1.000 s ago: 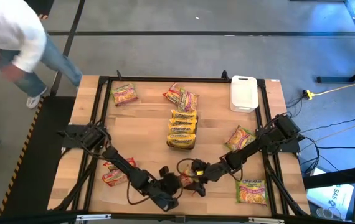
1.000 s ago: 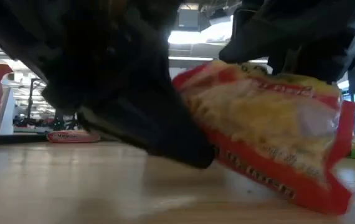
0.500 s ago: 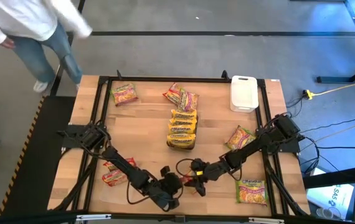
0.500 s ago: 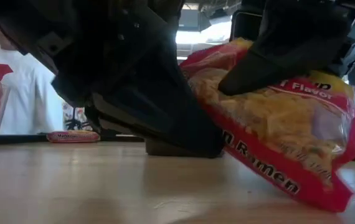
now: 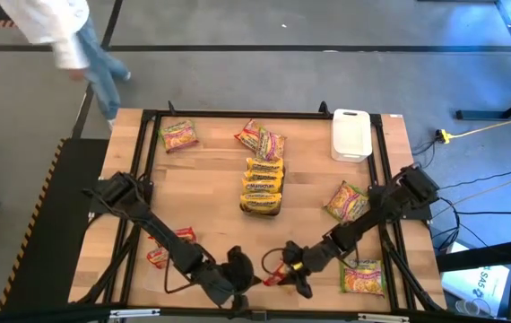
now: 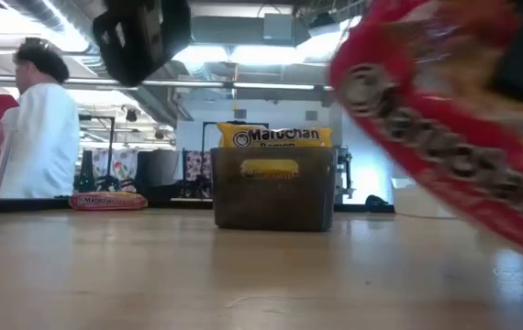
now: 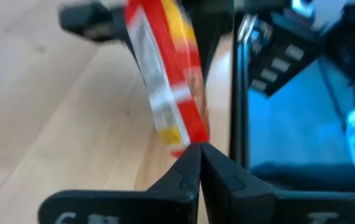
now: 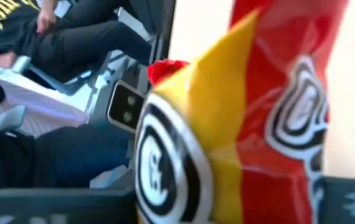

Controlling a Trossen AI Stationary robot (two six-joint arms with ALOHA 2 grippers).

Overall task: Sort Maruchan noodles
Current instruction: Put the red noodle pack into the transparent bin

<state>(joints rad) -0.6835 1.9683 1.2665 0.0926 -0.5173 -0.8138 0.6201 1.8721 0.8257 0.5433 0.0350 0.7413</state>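
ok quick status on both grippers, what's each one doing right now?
Left gripper: closed, empty, at the table's near edge.
Right gripper: closed on a red Maruchan packet, lifted off the table.

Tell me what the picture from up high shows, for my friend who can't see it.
Both arms meet at the table's near edge, where the right gripper holds a red packet beside the left gripper. Yellow packets fill a tray mid-table, other packets lie scattered, and a person walks past the far left corner.
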